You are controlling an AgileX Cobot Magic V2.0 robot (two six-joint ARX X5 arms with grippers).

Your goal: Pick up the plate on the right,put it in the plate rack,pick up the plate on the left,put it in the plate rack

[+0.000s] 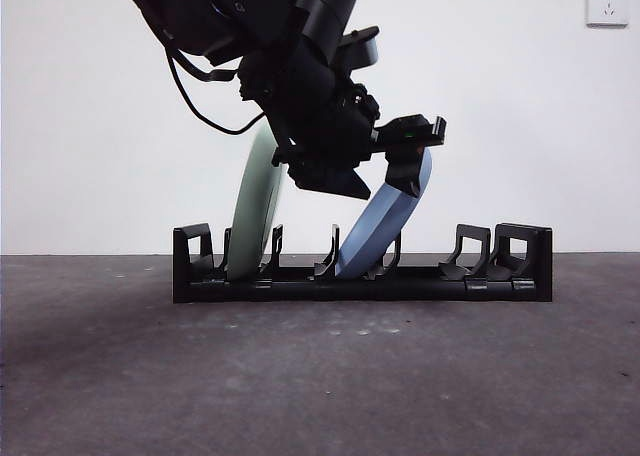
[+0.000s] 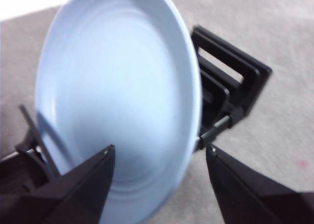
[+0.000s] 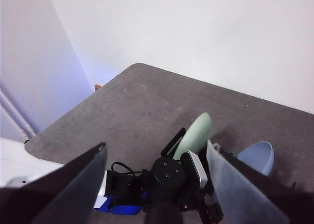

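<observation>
Grey table [image 1: 320,376], white wall: two plates in plate rack [image 1: 360,276].
Left gripper [image 2: 159,157] jaws spread wide, astride blue plate [image 2: 117,101], apparently not clamping; green plate [image 1: 255,211] upright; right gripper [image 3: 157,160] aloft, agape.

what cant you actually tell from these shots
- Front view: the left gripper hides the blue plate's top edge, so contact there is unclear.
- Front view: the arm covers the green plate's upper part.
- Left wrist view: the blue plate fills about half the frame, hiding most of the plate rack, including its own slot.
- Right wrist view: that gripper's jaws cut off the table's near part.
</observation>
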